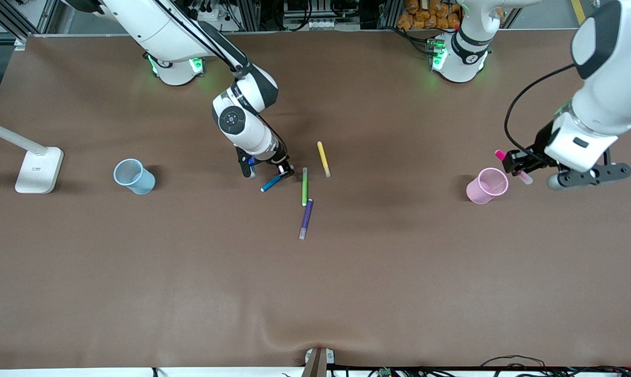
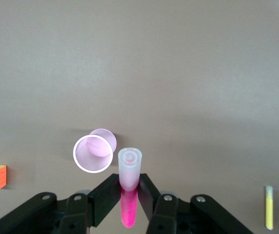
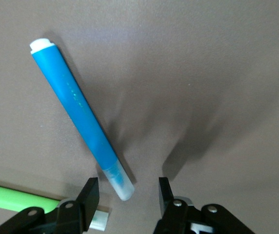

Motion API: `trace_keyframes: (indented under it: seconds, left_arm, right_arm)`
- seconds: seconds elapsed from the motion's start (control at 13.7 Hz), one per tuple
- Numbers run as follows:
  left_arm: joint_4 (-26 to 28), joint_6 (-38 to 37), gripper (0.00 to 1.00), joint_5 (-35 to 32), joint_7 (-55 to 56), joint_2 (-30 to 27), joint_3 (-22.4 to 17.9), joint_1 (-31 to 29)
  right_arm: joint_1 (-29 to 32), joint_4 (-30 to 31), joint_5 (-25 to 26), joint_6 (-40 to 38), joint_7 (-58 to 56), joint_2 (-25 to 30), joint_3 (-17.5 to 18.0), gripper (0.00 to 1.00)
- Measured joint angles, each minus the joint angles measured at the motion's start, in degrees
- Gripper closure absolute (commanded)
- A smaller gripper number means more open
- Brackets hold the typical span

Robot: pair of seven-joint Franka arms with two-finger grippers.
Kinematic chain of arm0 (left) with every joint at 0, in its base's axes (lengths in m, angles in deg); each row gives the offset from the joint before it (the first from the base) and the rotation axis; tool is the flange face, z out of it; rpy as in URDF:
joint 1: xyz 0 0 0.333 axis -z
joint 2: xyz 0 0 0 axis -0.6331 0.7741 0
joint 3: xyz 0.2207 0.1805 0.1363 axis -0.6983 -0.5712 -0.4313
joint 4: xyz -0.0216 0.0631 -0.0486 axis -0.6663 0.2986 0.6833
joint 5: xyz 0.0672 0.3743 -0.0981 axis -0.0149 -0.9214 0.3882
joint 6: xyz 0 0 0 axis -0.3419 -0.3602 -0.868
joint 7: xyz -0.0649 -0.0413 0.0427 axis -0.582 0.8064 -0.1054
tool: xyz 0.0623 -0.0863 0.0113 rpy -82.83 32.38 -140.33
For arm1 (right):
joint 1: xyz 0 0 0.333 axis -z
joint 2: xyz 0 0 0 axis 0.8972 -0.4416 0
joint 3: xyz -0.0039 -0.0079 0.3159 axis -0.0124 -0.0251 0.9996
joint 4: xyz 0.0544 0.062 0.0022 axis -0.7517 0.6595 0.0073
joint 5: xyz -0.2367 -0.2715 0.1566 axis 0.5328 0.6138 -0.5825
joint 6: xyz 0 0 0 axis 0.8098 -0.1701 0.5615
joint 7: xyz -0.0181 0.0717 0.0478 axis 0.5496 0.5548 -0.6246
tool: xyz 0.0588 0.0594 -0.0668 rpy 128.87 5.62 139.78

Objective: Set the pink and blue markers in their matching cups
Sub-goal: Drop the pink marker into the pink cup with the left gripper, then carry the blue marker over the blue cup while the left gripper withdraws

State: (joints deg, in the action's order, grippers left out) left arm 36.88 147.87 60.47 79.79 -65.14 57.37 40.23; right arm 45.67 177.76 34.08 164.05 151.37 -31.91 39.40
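Hiding part of the blue marker (image 1: 271, 183) in the front view, the right gripper (image 1: 285, 170) sits low at the table, jaws apart, with the marker's pale end lying between the fingers, untouched as far as the right wrist view shows. The blue cup (image 1: 133, 176) stands well apart, toward the right arm's end. The left gripper (image 2: 129, 195) is clamped on the pink marker (image 2: 129, 187), held high above the table.
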Motion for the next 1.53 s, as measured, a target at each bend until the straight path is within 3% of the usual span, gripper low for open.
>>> trace_keyframes:
  seconds: [0.29, 0.51, 0.8, 1.16, 1.38, 1.46, 1.53]
  left_arm:
    - [13.0, 12.0, 1.0, -0.3, -0.5, -4.4, 0.5, -1.1]
    - [21.3, 23.5, 1.0, -1.7, -1.3, -5.1, 0.6, -2.3]
    - [27.8, 31.2, 1.0, -3.1, -3.4, -5.0, 0.7, -5.1]
    - [34.0, 43.9, 1.0, -6.7, -3.8, -1.7, 0.8, -8.2]
    - [34.4, 47.2, 1.0, -7.5, -4.5, 1.8, 0.8, -10.0]
    - [34.4, 47.4, 0.64, -7.5, -4.5, 2.4, 0.8, -10.0]
    - [34.4, 47.4, 0.01, -7.5, -4.5, 2.8, 0.9, -10.0]
  right_arm:
    - [-0.3, -0.1, 0.1, 0.5, 0.0, -0.4, 0.0, 1.0]
    - [-0.4, -0.3, 0.1, 0.3, 0.0, -0.4, 0.0, 1.0]
    - [-0.2, -1.8, 0.2, -5.9, 0.0, 1.1, -0.2, 1.0]
    - [2.5, -8.7, 0.2, -28.0, -3.6, 6.1, -0.5, 1.0]
    - [6.5, -12.6, -0.2, -42.3, -13.1, 9.1, -1.2, 1.0]
    - [7.6, -13.2, -1.3, -45.6, -16.7, 10.2, -2.2, 1.0]
    - [8.4, -13.5, -3.3, -48.5, -20.6, 11.2, -3.6, 1.0]
